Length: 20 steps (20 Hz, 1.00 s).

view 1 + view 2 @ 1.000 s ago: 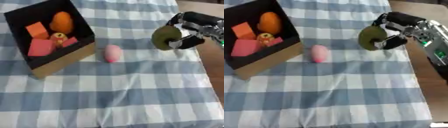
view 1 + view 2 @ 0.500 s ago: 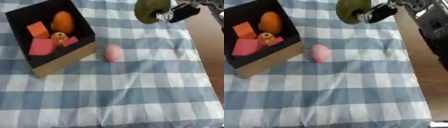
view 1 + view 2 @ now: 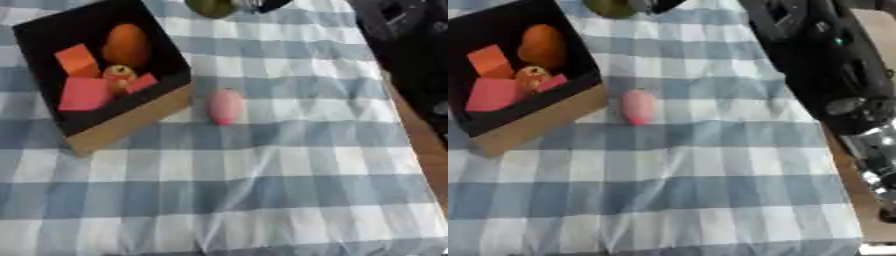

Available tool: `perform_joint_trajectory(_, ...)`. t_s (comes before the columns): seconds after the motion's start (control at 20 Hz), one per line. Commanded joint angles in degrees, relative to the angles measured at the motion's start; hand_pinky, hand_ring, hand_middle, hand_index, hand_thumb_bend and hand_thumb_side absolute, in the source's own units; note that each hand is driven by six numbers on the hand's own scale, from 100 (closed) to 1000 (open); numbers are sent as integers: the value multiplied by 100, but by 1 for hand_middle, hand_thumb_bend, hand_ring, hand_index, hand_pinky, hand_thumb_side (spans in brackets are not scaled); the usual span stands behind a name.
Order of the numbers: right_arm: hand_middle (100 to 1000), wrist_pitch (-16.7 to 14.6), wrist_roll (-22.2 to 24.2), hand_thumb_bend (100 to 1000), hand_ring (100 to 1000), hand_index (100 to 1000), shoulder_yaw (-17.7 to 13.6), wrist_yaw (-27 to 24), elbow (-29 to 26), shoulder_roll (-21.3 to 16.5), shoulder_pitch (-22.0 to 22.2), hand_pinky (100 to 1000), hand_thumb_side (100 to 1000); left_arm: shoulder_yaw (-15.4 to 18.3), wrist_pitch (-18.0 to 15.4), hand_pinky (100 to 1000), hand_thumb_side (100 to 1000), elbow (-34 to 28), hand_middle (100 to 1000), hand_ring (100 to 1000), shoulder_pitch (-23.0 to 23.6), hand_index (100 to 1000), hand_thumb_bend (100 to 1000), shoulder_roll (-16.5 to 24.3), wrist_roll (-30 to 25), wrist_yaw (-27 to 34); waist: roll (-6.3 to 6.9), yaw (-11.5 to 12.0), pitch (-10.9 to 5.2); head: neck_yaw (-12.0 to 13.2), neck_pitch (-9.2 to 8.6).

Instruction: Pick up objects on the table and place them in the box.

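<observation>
Left eye view looks down on a table point(image 3: 289, 200) covered by a soft blue-and-white checked cloth with faint creases. Its right edge shows as a brown strip, and the near half of the cloth is broad open room. Along that right side the right arm point(image 3: 815, 60), black with silver joints, runs up toward the top edge. A square box point(image 3: 131, 117) sits at the upper left, turned askew, with black inner walls and a plain cardboard outside. Inside it lie an orange oval point(image 3: 125, 45), a red block point(image 3: 76, 59), a flat pink-red block point(image 3: 83, 93), a small red wedge point(image 3: 140, 82) and a small round yellowish piece point(image 3: 118, 74). A smooth pink egg-shaped thing point(image 3: 226, 106) lies on the cloth just beside the box's right corner, apart from it. At the top edge, beyond the box's far corner, the right hand point(image 3: 262, 4) holds a round olive-green fruit point(image 3: 210, 7); both are cut off by the frame, well above the pink thing.
</observation>
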Motion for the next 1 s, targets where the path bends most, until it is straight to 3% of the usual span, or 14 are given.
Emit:
perform_joint_trajectory(0.05,459,-153,-203,100,731,692,-40,415,429,422,-309,820,210,-30,-56,744,614,-98,747,887,-143,792,562,-10,-42,55,54,41,-124,-110,-43)
perform_joint_trajectory(0.4,455,-322,-706,100,740,695,-170,1102,1344,1241,-706,827,176,-130,-178,746,611,-98,745,883,-368,793,566,-133,-161,143,16,274,-39,-391,-129)
perform_joint_trajectory(0.7,474,-382,-996,100,752,709,-214,1601,1985,1593,-680,828,185,-159,-230,746,609,-98,744,883,-479,793,568,-190,-227,202,-19,377,5,-449,-182)
perform_joint_trajectory(0.8,528,-446,-1052,100,764,751,-181,1662,2150,1656,-627,832,170,-161,-231,745,609,-98,744,883,-481,793,565,-190,-236,210,-22,385,14,-449,-188)
perform_joint_trajectory(0.9,671,-514,-1000,158,821,876,-141,1671,2249,1683,-579,860,141,-158,-218,745,611,-98,745,884,-477,793,563,-189,-237,215,-19,386,22,-433,-185)
perform_joint_trajectory(1.0,768,-609,-861,140,878,940,-145,1692,2253,1679,-560,909,100,-156,-204,745,612,-98,745,885,-470,793,563,-185,-238,216,-16,381,24,-419,-173)
